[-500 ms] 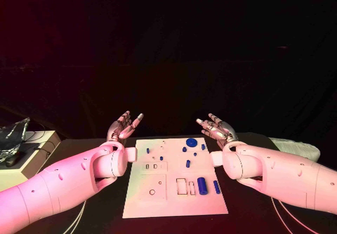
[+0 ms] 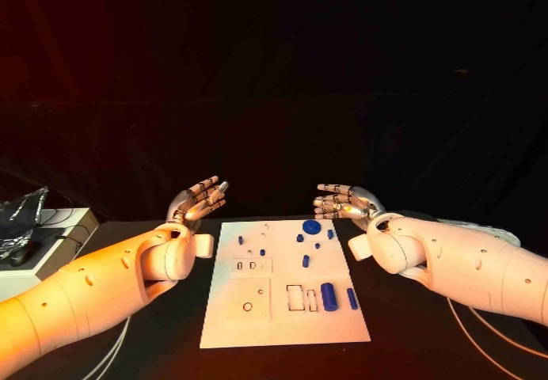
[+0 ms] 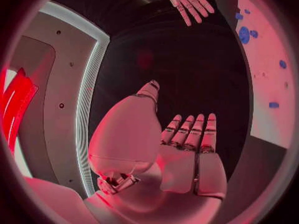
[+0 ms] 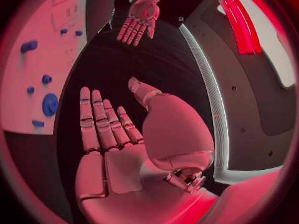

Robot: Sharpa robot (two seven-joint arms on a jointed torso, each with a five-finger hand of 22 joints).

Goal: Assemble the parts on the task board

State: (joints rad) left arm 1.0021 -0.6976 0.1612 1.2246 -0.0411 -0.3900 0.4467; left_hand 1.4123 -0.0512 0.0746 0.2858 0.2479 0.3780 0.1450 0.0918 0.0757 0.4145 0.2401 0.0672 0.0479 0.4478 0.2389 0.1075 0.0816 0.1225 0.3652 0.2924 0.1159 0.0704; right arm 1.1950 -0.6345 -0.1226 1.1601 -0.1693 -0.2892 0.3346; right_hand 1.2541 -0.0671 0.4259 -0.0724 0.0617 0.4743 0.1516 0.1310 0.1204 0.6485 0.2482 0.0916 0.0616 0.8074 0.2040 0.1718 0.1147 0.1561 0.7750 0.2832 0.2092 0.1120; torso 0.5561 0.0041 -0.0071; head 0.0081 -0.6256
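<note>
White task board (image 2: pixel 257 317) lies flat in the middle of the black table (image 2: pixel 423 340), between the two arms. Blue parts are on it: a round disc (image 2: pixel 310 226) near its far edge, several small pieces around the disc, and two upright-looking cylinders (image 2: pixel 329 297) toward the right side near the rectangular cut-outs. Left hand (image 2: pixel 198 199) is raised beyond the board's far left corner, fingers apart, holding nothing. Right hand (image 2: pixel 343 201) is raised beyond the far right corner, fingers extended and apart, also empty. Neither hand touches the board.
</note>
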